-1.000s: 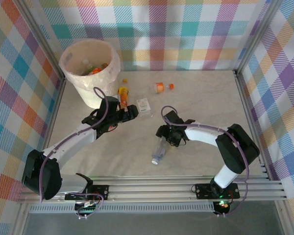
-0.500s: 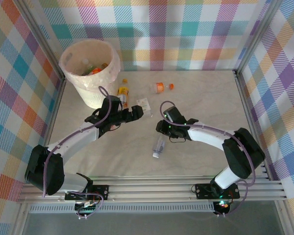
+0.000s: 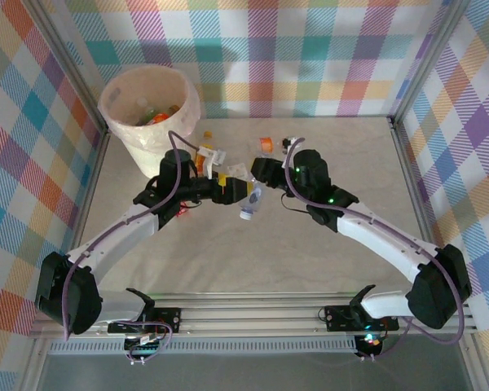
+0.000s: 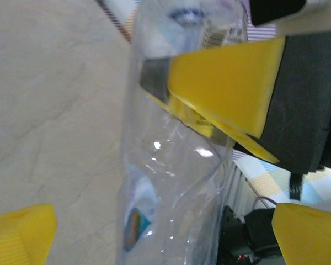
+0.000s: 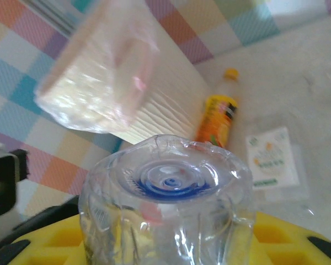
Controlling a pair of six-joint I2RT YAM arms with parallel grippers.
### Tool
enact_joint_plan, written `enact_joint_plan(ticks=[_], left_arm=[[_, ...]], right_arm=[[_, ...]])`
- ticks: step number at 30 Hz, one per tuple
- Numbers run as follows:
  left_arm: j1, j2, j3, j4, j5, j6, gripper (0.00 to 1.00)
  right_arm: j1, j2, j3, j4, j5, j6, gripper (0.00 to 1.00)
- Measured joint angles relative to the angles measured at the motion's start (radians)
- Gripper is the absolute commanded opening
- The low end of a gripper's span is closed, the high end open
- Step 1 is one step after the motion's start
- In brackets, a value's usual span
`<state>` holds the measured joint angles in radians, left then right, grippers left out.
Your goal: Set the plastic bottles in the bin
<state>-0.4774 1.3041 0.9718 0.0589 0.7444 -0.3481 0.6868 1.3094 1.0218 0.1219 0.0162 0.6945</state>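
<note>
One clear thin-walled plastic bottle (image 3: pixel 248 201), moulded base, clamped in my right gripper (image 3: pixel 256 186), off the marbled table (image 3: pixel 326 261), right of the one round cream bin (image 3: pixel 134 147); my left gripper (image 3: pixel 226 192) spread wide, straddling it; two orange bottles on table: one (image 5: pixel 216 118) beside bin, one (image 3: pixel 265 145) farther back.

Clear bottle (image 3: pixel 251 195) held mid-table (white cap nearward), right of cream bin (image 3: pixel 151 151).
</note>
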Motion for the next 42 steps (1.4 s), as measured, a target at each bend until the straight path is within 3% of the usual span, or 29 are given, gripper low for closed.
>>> enact_joint_plan(ticks=[5, 10, 14, 17, 21, 27, 32, 42], left_arm=[[-0.005, 0.038, 0.074, 0.001, 0.127, 0.042, 0.97], [-0.009, 0.059, 0.097, 0.024, 0.154, 0.058, 0.87], [-0.011, 0.072, 0.097, 0.062, 0.153, 0.03, 0.7], [-0.013, 0.09, 0.098, 0.102, 0.153, 0.002, 0.61], [-0.017, 0.096, 0.097, 0.137, 0.134, -0.021, 0.5], [-0.022, 0.095, 0.099, 0.119, -0.057, -0.024, 0.51], [-0.022, 0.093, 0.099, 0.036, -0.302, -0.03, 0.5], [-0.021, 0.079, 0.191, -0.183, -0.751, -0.001, 0.5]], right_arm=[[-0.001, -0.001, 0.065, 0.029, -0.058, -0.026, 0.41], [-0.001, 0.011, 0.12, 0.118, -0.147, -0.022, 0.43], [-0.004, 0.041, 0.142, 0.132, -0.197, -0.031, 0.46], [-0.013, 0.058, 0.15, 0.119, -0.217, -0.043, 0.52], [-0.02, 0.065, 0.174, 0.073, -0.235, -0.069, 0.7], [-0.019, 0.064, 0.186, 0.01, -0.243, -0.098, 0.86], [-0.015, 0.036, 0.186, -0.031, -0.214, -0.145, 1.0], [-0.012, -0.098, 0.088, -0.045, -0.039, -0.216, 1.0]])
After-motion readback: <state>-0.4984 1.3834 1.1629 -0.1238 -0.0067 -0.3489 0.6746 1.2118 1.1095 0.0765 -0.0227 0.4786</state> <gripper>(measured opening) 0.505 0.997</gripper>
